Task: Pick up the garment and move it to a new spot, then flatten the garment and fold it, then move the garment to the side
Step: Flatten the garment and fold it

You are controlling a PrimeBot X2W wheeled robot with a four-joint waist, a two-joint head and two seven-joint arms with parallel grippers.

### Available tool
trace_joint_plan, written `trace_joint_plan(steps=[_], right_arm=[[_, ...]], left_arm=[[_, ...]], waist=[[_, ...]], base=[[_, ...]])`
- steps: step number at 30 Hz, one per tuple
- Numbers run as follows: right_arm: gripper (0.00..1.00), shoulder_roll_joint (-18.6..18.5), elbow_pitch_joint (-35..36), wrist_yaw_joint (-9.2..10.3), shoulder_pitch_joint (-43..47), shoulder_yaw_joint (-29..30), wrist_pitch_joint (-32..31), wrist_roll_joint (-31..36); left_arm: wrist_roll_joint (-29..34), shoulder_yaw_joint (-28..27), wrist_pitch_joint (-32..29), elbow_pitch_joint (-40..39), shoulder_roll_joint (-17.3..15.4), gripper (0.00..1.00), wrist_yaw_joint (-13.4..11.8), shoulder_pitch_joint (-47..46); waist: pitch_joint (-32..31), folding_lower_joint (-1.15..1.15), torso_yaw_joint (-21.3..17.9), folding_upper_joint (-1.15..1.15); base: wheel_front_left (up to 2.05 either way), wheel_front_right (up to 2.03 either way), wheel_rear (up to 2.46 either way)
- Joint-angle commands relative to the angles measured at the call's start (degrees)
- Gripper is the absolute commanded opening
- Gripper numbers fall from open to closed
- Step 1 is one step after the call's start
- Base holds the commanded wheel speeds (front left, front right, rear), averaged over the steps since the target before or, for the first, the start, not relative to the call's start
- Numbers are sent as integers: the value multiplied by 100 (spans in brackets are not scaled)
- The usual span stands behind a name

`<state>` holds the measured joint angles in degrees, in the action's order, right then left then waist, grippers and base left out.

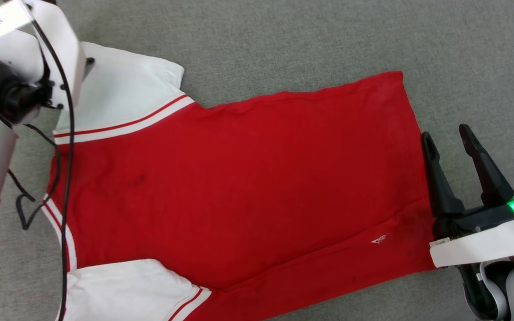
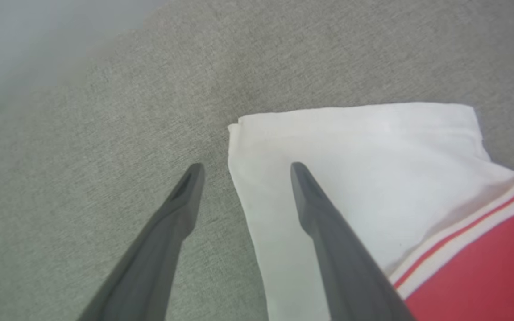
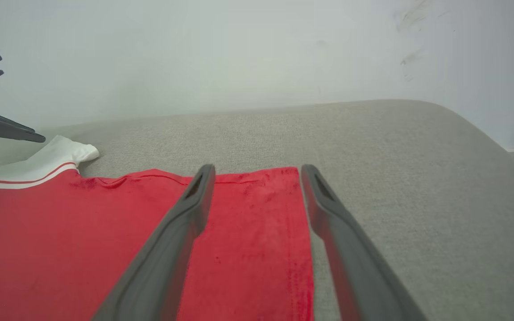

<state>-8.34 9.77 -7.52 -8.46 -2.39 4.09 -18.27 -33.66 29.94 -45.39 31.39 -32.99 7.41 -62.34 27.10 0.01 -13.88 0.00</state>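
The garment (image 1: 239,178) lies spread flat on the grey surface, plain red side up, white sleeves at the left, hem at the right. My left gripper (image 2: 246,166) hovers open over the far sleeve (image 2: 373,147), one finger over the white cloth and the other over bare surface just off the sleeve's end. My right gripper (image 1: 445,133) stands open beside the hem, empty. In the right wrist view its fingers (image 3: 258,167) straddle the hem's far corner above the red cloth (image 3: 83,223).
The grey fabric surface (image 1: 283,40) stretches on beyond the garment at the top and right. A pale wall (image 3: 239,53) rises behind it, and its rounded edge (image 3: 484,133) falls away at the right. A black cable (image 1: 67,178) from my left arm hangs over the collar end.
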Motion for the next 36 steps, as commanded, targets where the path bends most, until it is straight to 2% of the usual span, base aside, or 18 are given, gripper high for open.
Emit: trace_joint_plan(steps=[1, 7, 14, 15, 16, 22, 29, 31, 36], right_arm=[[100, 30, -9, 7, -127, -24, 46, -20], [100, 53, -75, 6, -235, -147, 122, -70], [100, 69, -189, 6, -283, -205, 214, -62], [100, 70, -200, 6, -288, -203, 219, -60], [100, 67, -210, 6, -293, -199, 229, -56], [100, 22, -258, 6, -351, -150, 200, -13], [100, -189, -192, 7, -310, 12, -60, 40], [100, -349, -212, 7, -301, 12, -388, 10], [100, -745, -274, 6, -563, 48, -1781, -191]], left_arm=[[-18, -13, -30, 78, -48, 100, 5, -119], [-23, -79, -3, 580, -66, 100, -83, -382], [-289, -46, -242, 967, 97, 100, -44, -254], [-356, -33, -335, 997, 149, 47, -31, -209], [-414, -3, -405, 999, 183, 0, -22, -169], [-549, -68, -63, 959, 175, 0, -13, -160], [-646, -219, 529, 891, 240, 0, -35, -263], [-694, -206, 606, 810, 272, 0, -22, -233], [-819, -73, 614, 357, 323, 0, -8, -44]], waist=[[125, -1, -95, 0], [331, -1, -195, 0], [466, -1, -233, 0], [477, -1, -230, 0], [488, -1, -226, 0], [460, -1, -183, 0], [69, -1, 5, 0], [-76, -1, 87, 0], [-319, -1, 350, 0]], base=[[0, 0, 0], [0, 0, 0], [0, 0, 0], [0, 0, 0], [0, 0, 0], [0, 0, 0], [0, 0, 0], [0, 0, 0], [0, 0, 0]])
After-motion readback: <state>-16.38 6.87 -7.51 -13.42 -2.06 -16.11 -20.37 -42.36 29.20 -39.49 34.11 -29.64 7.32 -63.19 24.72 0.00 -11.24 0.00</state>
